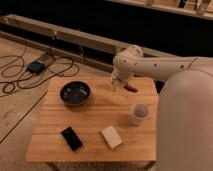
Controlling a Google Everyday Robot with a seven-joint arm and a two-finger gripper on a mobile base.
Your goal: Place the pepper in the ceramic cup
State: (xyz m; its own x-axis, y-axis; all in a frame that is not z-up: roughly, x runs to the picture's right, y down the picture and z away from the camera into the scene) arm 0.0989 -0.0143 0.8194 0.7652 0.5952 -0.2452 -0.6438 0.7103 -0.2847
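The pepper point(131, 88), a small dark red-brown piece, shows at the far right of the wooden table point(95, 117). My gripper point(119, 83) hangs at the end of the white arm, raised over the table and shut. I cannot make out whether it touches the pepper. The ceramic cup point(139, 113) stands upright near the table's right edge, nearer to me than the pepper, and looks empty.
A wide dark bowl point(75, 93) sits at the table's far left. A black flat object point(71, 138) and a pale block point(111, 136) lie near the front edge. Cables and a small box point(36, 66) lie on the floor to the left. My arm's bulk fills the right side.
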